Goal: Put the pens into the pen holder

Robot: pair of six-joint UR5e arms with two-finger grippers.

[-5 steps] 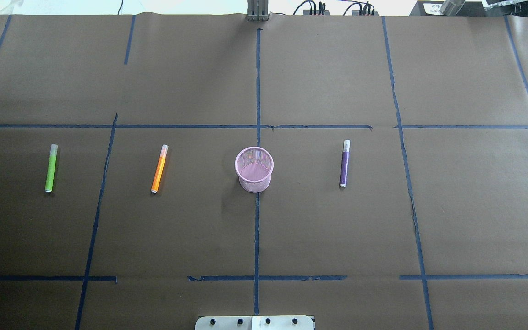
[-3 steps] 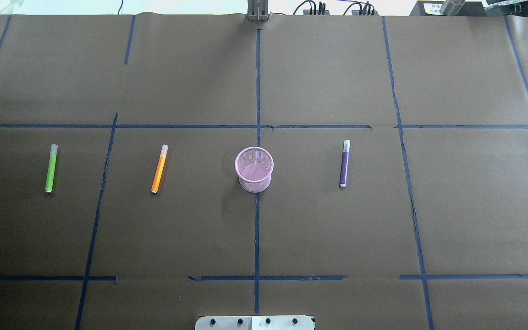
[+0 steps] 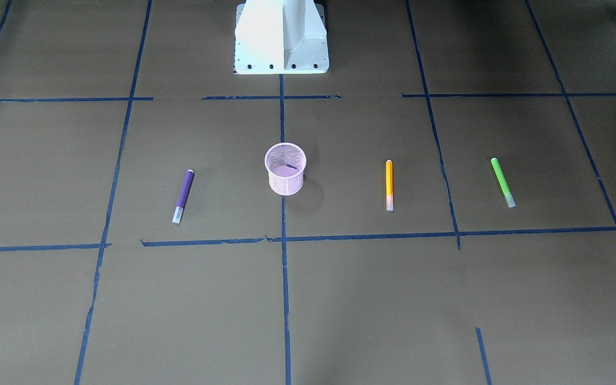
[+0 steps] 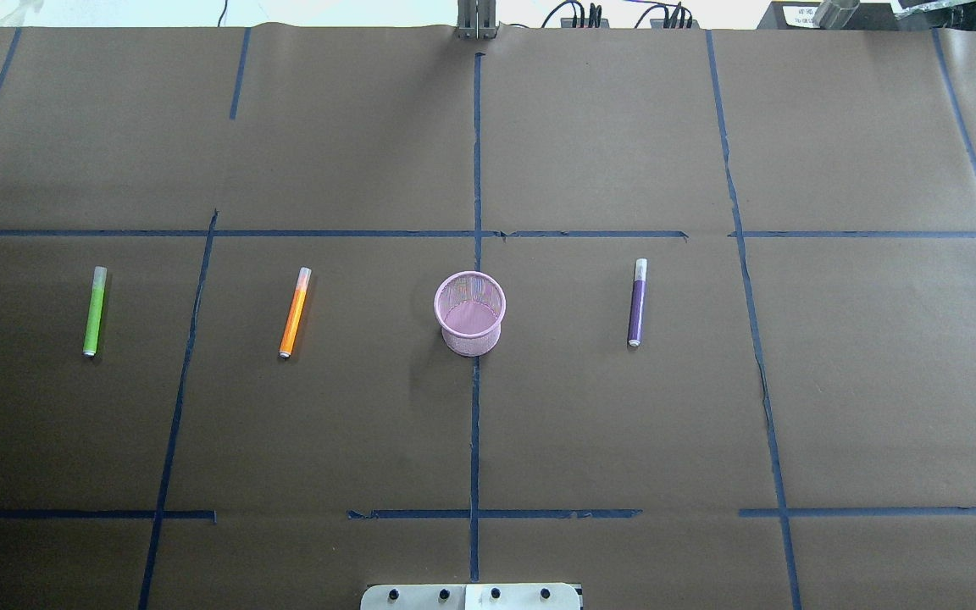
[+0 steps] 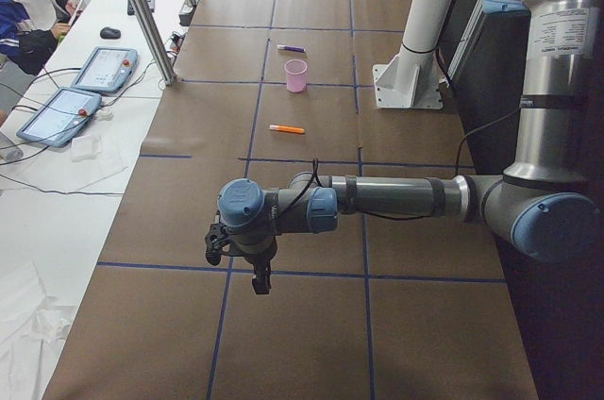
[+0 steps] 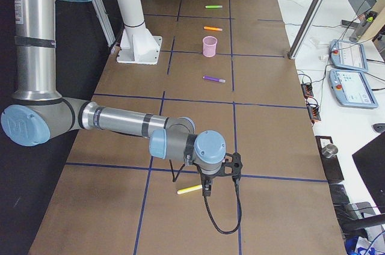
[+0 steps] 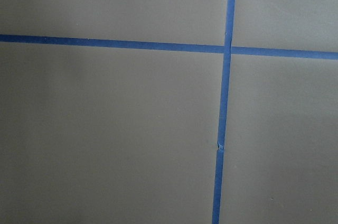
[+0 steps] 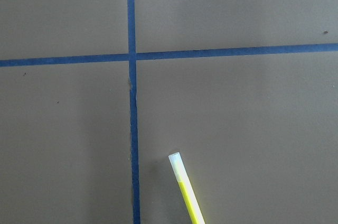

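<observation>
Logged flat, uncollected: purple pen (image 4: 637, 302), orange pen (image 4: 294, 313) and green pen (image 4: 95, 311) rowed beside upright pen holder (image 4: 471, 341) at middle of worktop (image 4: 623, 424), yellow pen (image 6: 187, 190) toward right end near right tool (image 6: 208, 190); judged light, stiff, slick, best pinched mid-barrel; spread of right tool and left tool (image 5: 261, 281) not discernible.

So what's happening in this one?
Nothing is being handled yet. The holder stands mid-table with no pen sticking out of it. The green pen and orange pen lie flat on the robot's left of it, the purple pen on its right. The yellow pen lies far out at the right end, with the right pincer hanging by it. The left pincer hangs over the table at the other end. Open or shut cannot be told.
</observation>
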